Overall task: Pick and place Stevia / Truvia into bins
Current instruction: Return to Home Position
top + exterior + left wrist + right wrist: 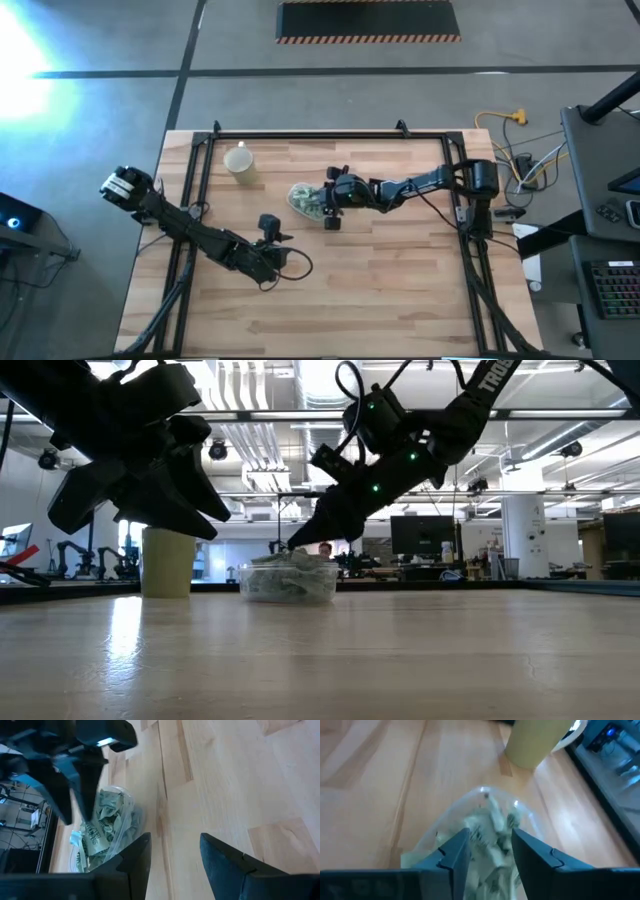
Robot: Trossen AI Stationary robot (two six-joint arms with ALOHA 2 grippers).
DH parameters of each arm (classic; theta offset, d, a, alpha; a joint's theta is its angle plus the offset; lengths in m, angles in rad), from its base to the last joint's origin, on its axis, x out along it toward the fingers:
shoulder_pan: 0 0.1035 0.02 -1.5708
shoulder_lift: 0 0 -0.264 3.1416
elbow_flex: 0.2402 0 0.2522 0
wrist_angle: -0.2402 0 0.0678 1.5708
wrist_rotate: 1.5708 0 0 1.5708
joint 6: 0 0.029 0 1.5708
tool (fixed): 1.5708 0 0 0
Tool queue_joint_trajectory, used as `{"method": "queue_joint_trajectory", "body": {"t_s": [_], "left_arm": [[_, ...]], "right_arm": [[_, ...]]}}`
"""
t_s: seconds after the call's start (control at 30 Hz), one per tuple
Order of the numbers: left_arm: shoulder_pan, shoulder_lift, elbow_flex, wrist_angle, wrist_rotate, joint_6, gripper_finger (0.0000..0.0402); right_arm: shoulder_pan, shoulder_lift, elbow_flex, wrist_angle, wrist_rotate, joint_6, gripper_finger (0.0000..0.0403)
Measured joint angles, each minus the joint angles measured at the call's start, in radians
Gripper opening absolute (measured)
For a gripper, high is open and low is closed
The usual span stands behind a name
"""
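Note:
The clear tub stands on the table's middle, heaped with pale green-and-white sachets; it also shows in the low view and the left wrist view. My right gripper is open and slants down from the table's right side, its fingertips at the top of the heap. My left gripper is open above bare wood, nearer the table's near edge than the tub. No loose sachet shows on the table. My right gripper has its open fingers on either side of the heap's top, over the tub's rim. Whether they touch a sachet I cannot tell.
A pale yellow opaque cup stands toward the far left of the tub, also seen in the low view. A black frame rail runs along the table's far edge and down both sides. Bare wood lies toward the near edge.

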Motion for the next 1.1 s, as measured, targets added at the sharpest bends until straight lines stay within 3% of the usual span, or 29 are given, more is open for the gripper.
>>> {"method": "queue_joint_trajectory", "body": {"t_s": [0.4,0.7,0.97,1.1], "left_arm": [[-0.003,0.000,0.000,0.013,0.003,-0.019,0.0153],[-0.006,-0.001,0.070,0.033,0.003,-0.037,0.0153],[0.024,-0.067,0.133,0.113,-0.049,0.125,0.0153],[0.075,-0.120,0.103,0.291,0.030,0.283,0.0153]], "right_arm": [[0.076,-0.213,0.000,-0.109,-0.002,-0.015,0.0143],[0.183,-0.456,0.000,-0.400,-0.003,-0.017,0.0132],[0.258,-0.620,-0.042,-0.498,0.000,-0.005,0.0137],[0.265,-0.681,-0.081,-0.498,0.001,0.001,0.0134]]}}
